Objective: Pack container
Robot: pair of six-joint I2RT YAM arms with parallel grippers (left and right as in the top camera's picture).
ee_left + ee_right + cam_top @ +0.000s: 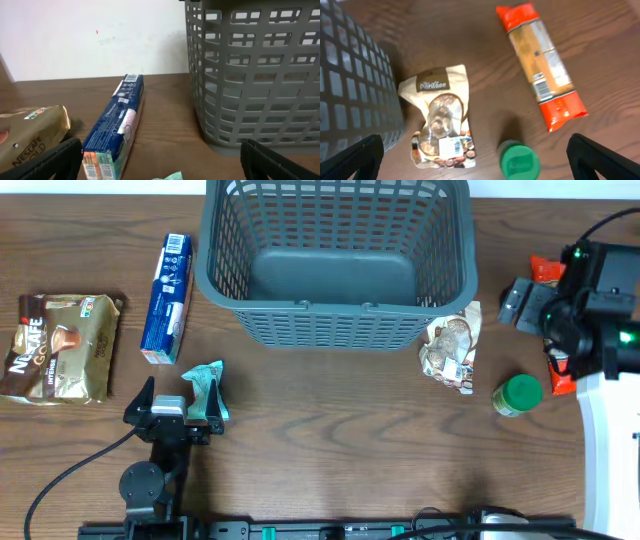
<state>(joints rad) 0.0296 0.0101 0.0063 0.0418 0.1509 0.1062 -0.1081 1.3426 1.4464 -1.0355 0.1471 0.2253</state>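
The large grey-teal plastic basket (330, 325), rectangular with slatted lattice sides, stands at the far middle of the brown wooden table (330, 445). Its solid base is bare, so by my reading nothing is packed yet and the first pick is the step in hand.

Just near and left of the basket lies a small crumpled teal packet (205, 388), right against the left arm's fingers (55, 160). These are spread wide, with the packet's edge showing low between them and nothing gripped. Further left, a long blue cardboard box (167, 300) lies with its length running near to far. A gold-brown Nescafé coffee pouch (62, 345) lies flat at the far left.

Against the basket's near right corner rests a cream and clear snack pouch (450, 348). A small jar with a green lid (517, 394) stands just right of it and a little nearer. A long orange-ended biscuit packet (542, 65) lies beyond, partly under the right arm. The right arm's fingers (355, 162) are also spread and empty, hanging above the pouch and jar.

The teal packet looks the likeliest first pick. That calls for lowering the left fingers around it, pinching it, lifting it above the thick rim and releasing it over the base.
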